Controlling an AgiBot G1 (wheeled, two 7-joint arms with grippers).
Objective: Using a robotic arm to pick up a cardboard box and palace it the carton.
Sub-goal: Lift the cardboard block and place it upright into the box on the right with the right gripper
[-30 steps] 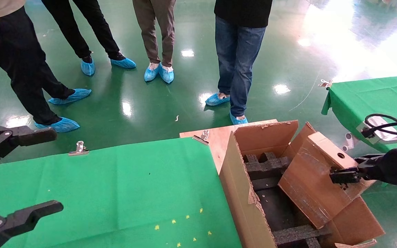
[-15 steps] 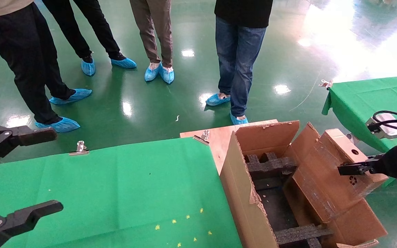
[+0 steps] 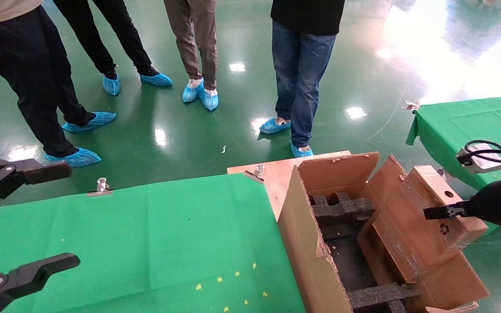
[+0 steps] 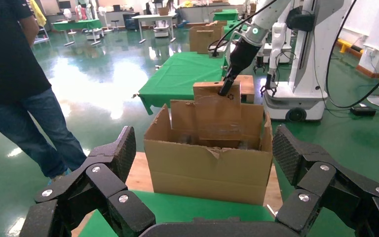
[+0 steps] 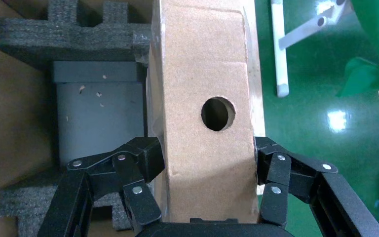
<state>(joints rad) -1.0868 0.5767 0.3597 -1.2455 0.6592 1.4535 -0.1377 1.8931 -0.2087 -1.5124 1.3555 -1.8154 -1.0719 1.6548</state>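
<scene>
Cardboard box [image 3: 424, 217] seemingly touches carton [image 3: 315, 261] flap.

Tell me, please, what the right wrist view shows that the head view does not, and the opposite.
Only the right wrist view shows both fingers of the right gripper pressing the cardboard box from two sides. Only the head view shows the left gripper open over the green table, and the standing people. Both show the box's round hole and the carton's black foam.
</scene>
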